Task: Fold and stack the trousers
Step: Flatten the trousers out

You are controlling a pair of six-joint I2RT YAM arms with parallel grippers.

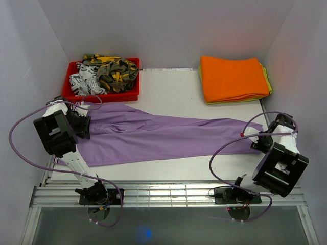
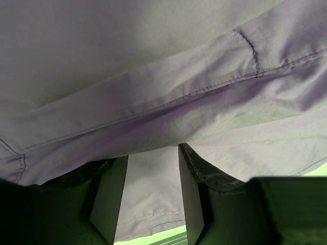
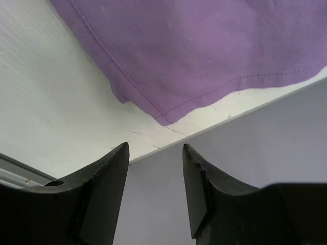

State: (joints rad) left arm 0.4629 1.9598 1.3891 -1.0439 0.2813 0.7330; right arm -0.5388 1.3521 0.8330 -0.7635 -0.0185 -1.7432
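The lilac-purple trousers (image 1: pixel 163 135) lie flat across the table, waist end at the left and leg hems at the right. My left gripper (image 1: pixel 82 125) is at the waist end. In the left wrist view its jaws (image 2: pixel 153 153) stand apart, and a stitched band of the trousers (image 2: pixel 153 76) lies over the fingertips, with more fabric showing between the fingers. My right gripper (image 1: pixel 260 140) is just off the leg hems. In the right wrist view it (image 3: pixel 153 148) is open and empty, with the hem corner of the trousers (image 3: pixel 204 51) on the white table a short way ahead.
A red bin (image 1: pixel 130 97) of camouflage and black-and-white garments (image 1: pixel 104 74) stands at the back left. A folded orange cloth (image 1: pixel 232 79) lies on a yellow-green one (image 1: pixel 268 81) at the back right. Walls close in on both sides; the right table edge is beside my right gripper.
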